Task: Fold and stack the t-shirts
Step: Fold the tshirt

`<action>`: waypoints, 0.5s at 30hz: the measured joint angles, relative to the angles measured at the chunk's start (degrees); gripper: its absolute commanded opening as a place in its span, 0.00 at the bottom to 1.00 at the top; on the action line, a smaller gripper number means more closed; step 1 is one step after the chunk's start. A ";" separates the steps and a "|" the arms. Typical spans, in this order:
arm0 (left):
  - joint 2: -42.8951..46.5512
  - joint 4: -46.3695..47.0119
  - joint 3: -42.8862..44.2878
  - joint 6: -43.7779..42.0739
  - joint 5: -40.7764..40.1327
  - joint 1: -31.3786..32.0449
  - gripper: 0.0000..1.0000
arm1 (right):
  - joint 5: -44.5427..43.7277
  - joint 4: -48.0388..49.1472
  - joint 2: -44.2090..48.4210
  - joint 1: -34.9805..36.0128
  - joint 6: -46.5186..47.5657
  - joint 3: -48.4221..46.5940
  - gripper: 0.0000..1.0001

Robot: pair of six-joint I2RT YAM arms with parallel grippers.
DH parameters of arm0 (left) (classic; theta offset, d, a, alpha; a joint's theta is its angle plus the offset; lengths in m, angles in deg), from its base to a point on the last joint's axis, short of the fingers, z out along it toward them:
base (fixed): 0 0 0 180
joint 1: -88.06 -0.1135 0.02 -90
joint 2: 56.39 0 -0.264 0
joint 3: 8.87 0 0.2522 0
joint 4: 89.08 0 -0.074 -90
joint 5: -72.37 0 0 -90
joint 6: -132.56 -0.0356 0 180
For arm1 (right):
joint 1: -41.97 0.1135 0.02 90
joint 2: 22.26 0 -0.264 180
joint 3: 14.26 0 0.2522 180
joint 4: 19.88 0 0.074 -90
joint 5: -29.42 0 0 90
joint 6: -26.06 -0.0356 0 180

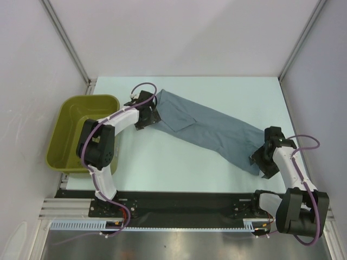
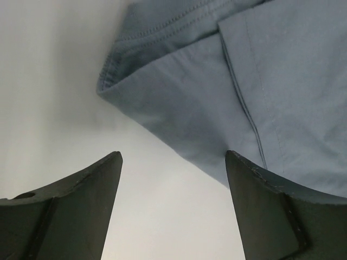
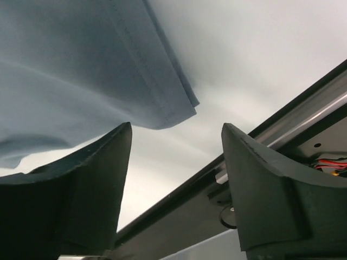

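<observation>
- One slate blue-grey t-shirt (image 1: 209, 130) lies flat on the counter (image 1: 179, 173), folded into a long narrow band that runs on a slant from the far left to the near right
- Its far-left end lies just beside the left tool (image 1: 145, 115); its near-right end reaches the right tool (image 1: 262, 158)
- A small flap of cloth lies folded over the band near its far-left end
- Left wrist view: a stitched, folded edge of the t-shirt (image 2: 227, 97) lies ahead of the left tool (image 2: 173, 157), whose two dark fingers stand wide apart with only bare counter between them and nothing held
- Right wrist view: a hemmed corner of the t-shirt (image 3: 81, 70) lies just past the fingertips of the right tool (image 3: 176, 127); those fingers also stand well apart and grip nothing
- A black mounting rail (image 3: 282, 124) runs behind the right tool at the near edge of the counter
- An olive-green basket (image 1: 65, 154) sits at the left edge of the counter, well apart from the t-shirt, with the left arm's elbow over its near right corner
</observation>
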 measured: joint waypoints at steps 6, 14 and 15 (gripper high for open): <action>-1.22 1.75 1.68 0.04 -1.66 -0.22 0.79 | 0.85 -1.90 -0.04 0.83 2.38 -5.81 0.77; -3.30 2.51 2.58 1.03 -1.92 -0.28 0.77 | 2.78 0.81 -3.23 3.28 6.25 -17.25 0.74; -3.30 2.54 2.54 1.03 -2.08 -0.28 0.79 | 3.54 2.89 -4.63 3.98 7.65 -18.45 0.75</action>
